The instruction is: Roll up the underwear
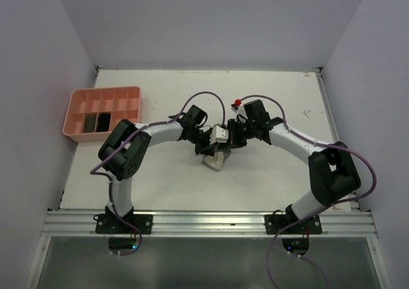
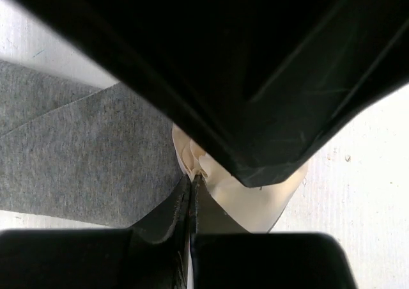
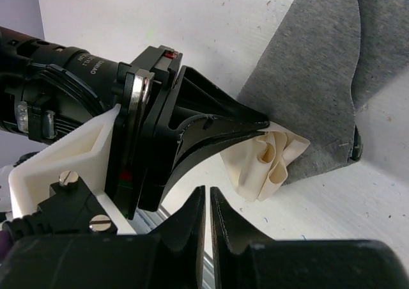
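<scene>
A cream underwear piece [image 3: 268, 161] is bunched into loose folds at the edge of a flat grey cloth [image 3: 313, 78]; whether they are one garment I cannot tell. My left gripper [image 2: 193, 177] is shut on the cream folds [image 2: 255, 203], pinching their edge at its tips. In the right wrist view the left fingers [image 3: 243, 119] reach in from the left onto the bundle. My right gripper [image 3: 207, 190] hovers above it, jaws almost together with nothing between them. From above, both grippers meet over the underwear [image 1: 215, 160] at mid-table.
A pink compartment tray [image 1: 102, 92] stands at the back left, with dark rolls [image 1: 96, 121] in its front cells. The right gripper's black body [image 2: 255, 65] fills the top of the left wrist view. The table's metal front rail [image 1: 204, 222] runs below the arms.
</scene>
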Tool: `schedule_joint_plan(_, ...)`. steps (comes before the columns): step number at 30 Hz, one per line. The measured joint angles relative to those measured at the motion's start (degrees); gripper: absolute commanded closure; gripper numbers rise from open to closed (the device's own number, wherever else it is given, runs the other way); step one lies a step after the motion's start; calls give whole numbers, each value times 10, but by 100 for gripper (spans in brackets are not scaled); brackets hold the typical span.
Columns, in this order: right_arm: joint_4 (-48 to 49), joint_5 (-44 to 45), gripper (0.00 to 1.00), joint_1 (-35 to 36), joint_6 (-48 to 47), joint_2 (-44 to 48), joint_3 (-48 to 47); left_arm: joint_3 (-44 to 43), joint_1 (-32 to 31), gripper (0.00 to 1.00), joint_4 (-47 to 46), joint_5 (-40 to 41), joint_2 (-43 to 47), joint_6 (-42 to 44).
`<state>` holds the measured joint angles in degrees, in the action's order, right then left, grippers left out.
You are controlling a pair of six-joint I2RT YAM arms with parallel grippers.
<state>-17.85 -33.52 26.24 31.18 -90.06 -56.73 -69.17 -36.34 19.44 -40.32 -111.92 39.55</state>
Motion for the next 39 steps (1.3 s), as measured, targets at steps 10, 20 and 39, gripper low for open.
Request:
schedule_joint_plan(10, 57, 9, 90, 13, 56, 0, 58, -1, 16, 100, 0, -6, -5, -55)
schedule_joint_plan(20, 160, 6, 91, 14, 144, 1, 114, 8, 49, 100, -20, -21, -9, -153)
schedule_joint_plan(39, 340, -28, 94, 26, 228, -166, 125, 16, 106, 72, -62, -86, -35, -306)
